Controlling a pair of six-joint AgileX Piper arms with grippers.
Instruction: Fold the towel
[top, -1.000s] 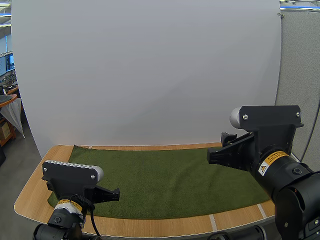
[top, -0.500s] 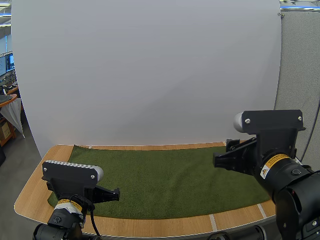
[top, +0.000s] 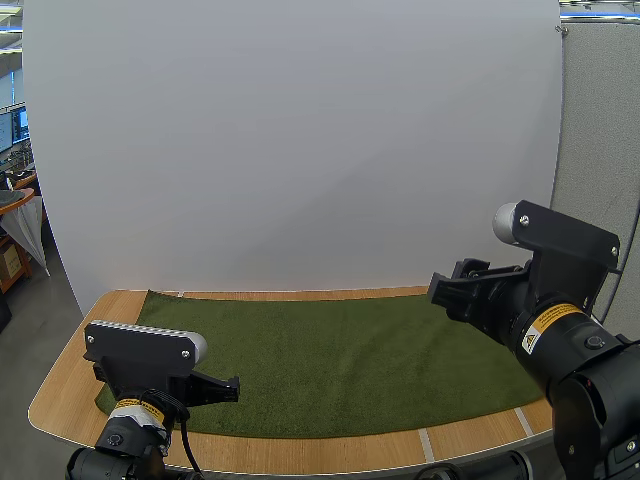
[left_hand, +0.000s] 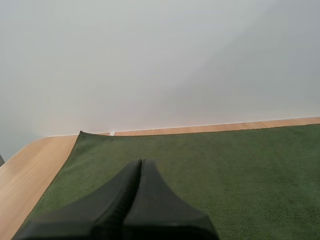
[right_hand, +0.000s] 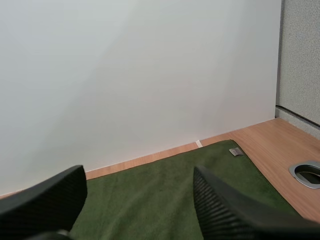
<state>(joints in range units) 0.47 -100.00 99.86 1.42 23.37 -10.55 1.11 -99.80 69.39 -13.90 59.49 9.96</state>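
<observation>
A dark green towel (top: 340, 360) lies spread flat on the wooden table (top: 62, 385). My left gripper (top: 232, 388) hovers low over the towel's near left part, its fingers pressed together into one dark wedge (left_hand: 141, 164) that points toward the towel's far left corner (left_hand: 81, 134). My right gripper (top: 440, 290) hangs above the towel's far right part. Its two ribbed fingers (right_hand: 220, 200) stand wide apart around nothing, and the towel (right_hand: 165, 185) lies beneath them.
A white backdrop (top: 300, 150) rises right behind the towel's far edge. A small grey tag (right_hand: 236, 151) sits at the towel's far right corner. A round metal-rimmed hole (right_hand: 306, 173) is set in the bare wood to the right of the towel.
My right arm has swung to the right and tilted, carrying its gripper toward the back right of the towel. The left arm has not moved.
</observation>
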